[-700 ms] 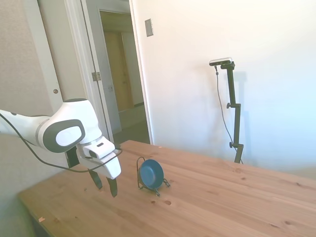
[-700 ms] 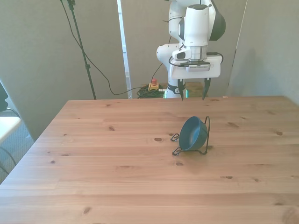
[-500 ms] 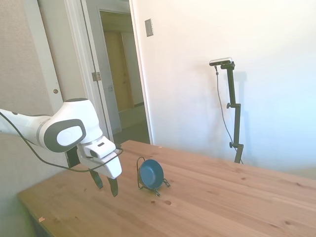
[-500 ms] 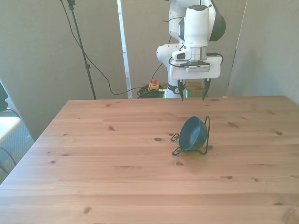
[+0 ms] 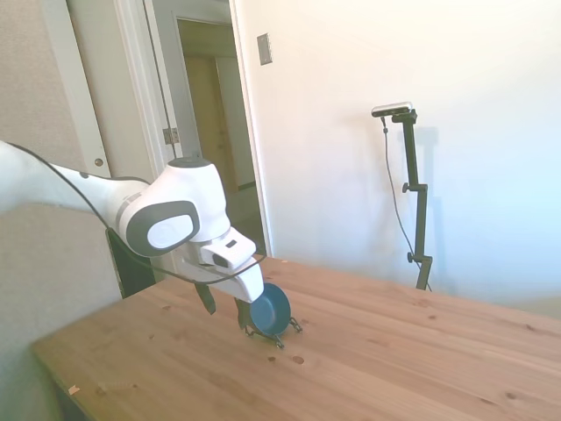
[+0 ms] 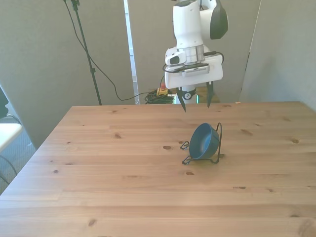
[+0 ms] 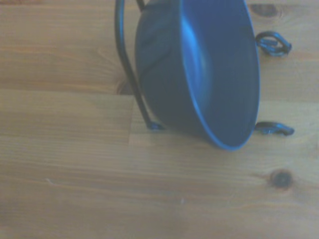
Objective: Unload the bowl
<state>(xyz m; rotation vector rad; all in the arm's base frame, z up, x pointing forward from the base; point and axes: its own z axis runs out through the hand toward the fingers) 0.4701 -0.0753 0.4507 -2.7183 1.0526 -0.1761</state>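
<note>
The bowl (image 6: 204,142) is sitting tipped on its edge in a thin black wire rack (image 6: 216,144) on the wooden table (image 6: 123,187), somewhat toward the front view's right and nearer the far edge than the near one. Wide bare wood is lying open around the rack on every side, with the most room toward the front view's left and toward the near edge. The gripper (image 6: 195,100) is hanging in the air behind the bowl with its two dark fingers spread apart and nothing between them, tips pointing down and clear of both bowl and rack. In the side view the gripper (image 5: 224,306) is appearing just beside the bowl (image 5: 270,309), and one finger is overlapping the rack's outline, so the gap is hard to judge there; the front view is showing them clearly apart. The wrist view is showing the bowl (image 7: 199,69) from close up, its base leaning against the rack's upright wire (image 7: 130,69) and the rack's curled feet resting on the wood.
</note>
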